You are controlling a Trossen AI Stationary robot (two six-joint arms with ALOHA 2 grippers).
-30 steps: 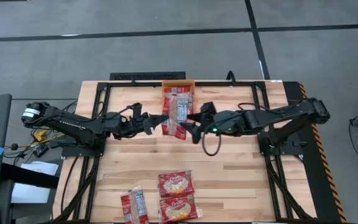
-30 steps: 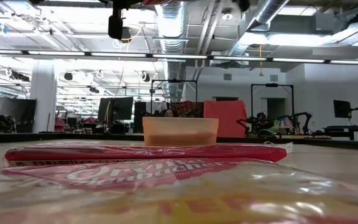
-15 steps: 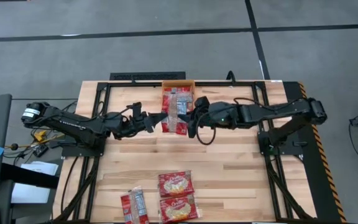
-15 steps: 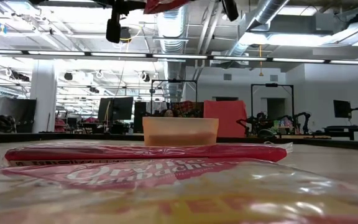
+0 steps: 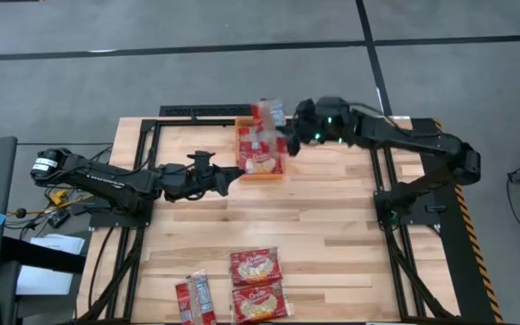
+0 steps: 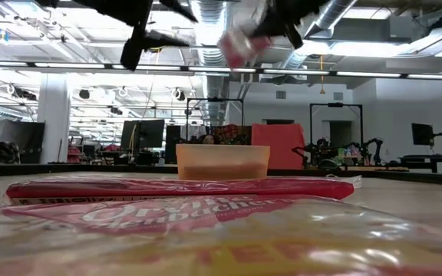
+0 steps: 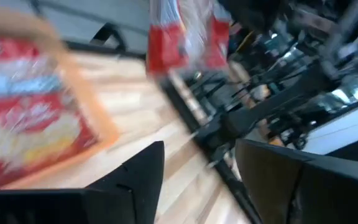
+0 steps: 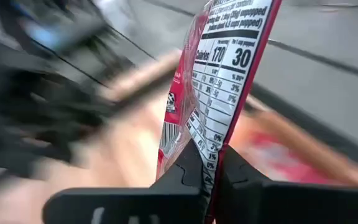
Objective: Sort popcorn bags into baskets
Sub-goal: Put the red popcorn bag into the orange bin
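Note:
My right gripper (image 5: 289, 137) is shut on one red popcorn bag (image 5: 267, 116), which hangs in the air over the far end of the orange basket (image 5: 281, 173). The bag's grey-white back panel (image 8: 225, 56) faces the right wrist camera. Another popcorn bag (image 5: 262, 162) lies flat inside the basket. My left gripper (image 5: 236, 175) stands open just left of the basket, with nothing between its fingers (image 7: 143, 171). Three more popcorn bags (image 5: 255, 266) lie flat near the table's front edge. My right gripper pinches one edge of the bag (image 8: 211, 163) between its two fingers. The fingers come roughly level from the table's right. The bag reaches out beyond the fingertips and is lifted clear of the basket and table.
Two of the bags at the front edge (image 5: 258, 302) (image 5: 194, 298) fill the foreground of the low view (image 6: 183, 188). A black frame (image 5: 206, 111) runs along the table's far edge behind the basket. Bare wood lies between the basket and the front bags.
My right gripper has shut on the bag that my left gripper held over the basket. It has then carried the bag toward the table's far edge. My left gripper has let go, opened, and dropped back a little toward the left.

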